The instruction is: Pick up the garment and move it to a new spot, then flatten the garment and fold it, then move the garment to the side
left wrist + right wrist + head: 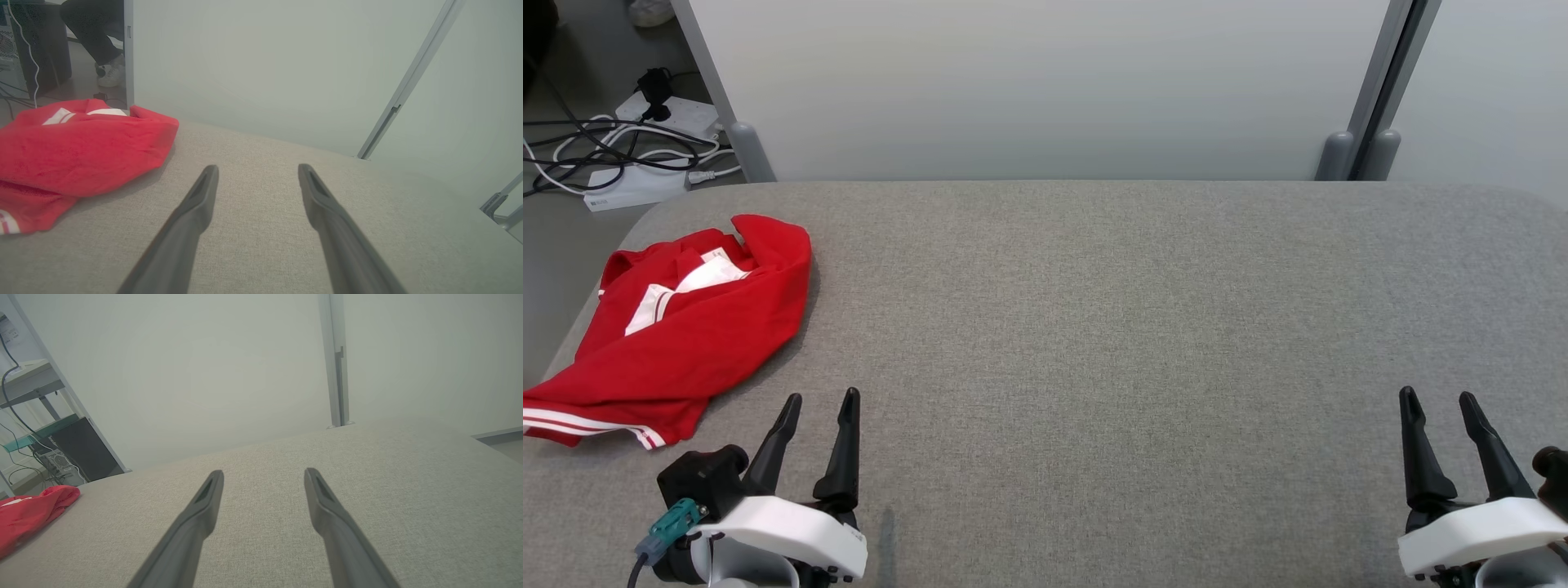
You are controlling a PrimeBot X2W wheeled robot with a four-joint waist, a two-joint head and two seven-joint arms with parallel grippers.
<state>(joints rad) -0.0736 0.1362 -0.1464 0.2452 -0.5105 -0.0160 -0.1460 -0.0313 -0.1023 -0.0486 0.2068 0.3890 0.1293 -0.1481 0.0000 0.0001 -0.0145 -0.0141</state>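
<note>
A red garment with white stripes lies crumpled at the far left of the grey fabric table, reaching its left edge. The left wrist view has the garment at its left, and the right wrist view has the garment far off to its left. My left gripper hovers open at the lower left, just right of the garment's near corner and apart from it. The right gripper is open at the lower right, far from the garment. Nothing sits between either pair of fingers.
A pale partition wall stands behind the table. Power strips and cables lie on the floor beyond the table's back left corner. A person's legs and shoe show past the partition in the left wrist view.
</note>
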